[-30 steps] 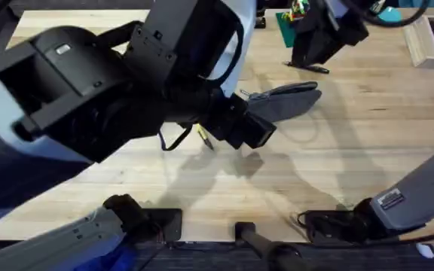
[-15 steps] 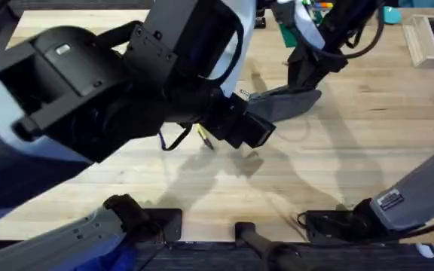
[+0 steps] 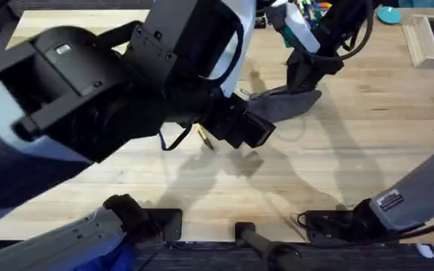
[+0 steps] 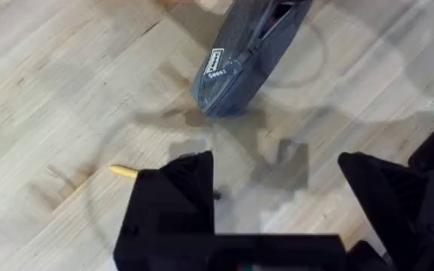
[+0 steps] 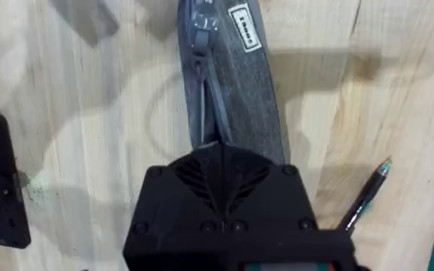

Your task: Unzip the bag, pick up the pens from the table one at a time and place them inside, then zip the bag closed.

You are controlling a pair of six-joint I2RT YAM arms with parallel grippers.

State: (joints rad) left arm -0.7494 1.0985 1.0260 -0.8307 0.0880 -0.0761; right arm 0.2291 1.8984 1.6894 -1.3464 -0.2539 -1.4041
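Observation:
The grey-blue bag (image 3: pixel 285 102) lies on the wooden table (image 3: pixel 368 143) at the middle back. Its zipper (image 5: pixel 202 98) runs along its length. My right gripper (image 3: pixel 305 79) comes down from the back and is shut on the bag's (image 5: pixel 228 83) far end. My left gripper (image 4: pixel 277 188) hovers open just short of the bag's (image 4: pixel 243 64) near end, with nothing between its fingers (image 4: pixel 175 203). The yellow pen (image 3: pixel 204 138) lies left of the bag, its end (image 4: pixel 124 172) beside my left finger. The black pen (image 5: pixel 364 197) lies beside the bag's far end.
The left arm (image 3: pixel 89 98) rises large and dark over the table's left half. A green brick plate (image 3: pixel 285 30) sits behind the bag. A white tray (image 3: pixel 428 41) stands at the back right. Bare wood spreads in front of the bag.
The right gripper has come forward and down from behind the bag onto its far end. The left arm and the bag have stayed in place.

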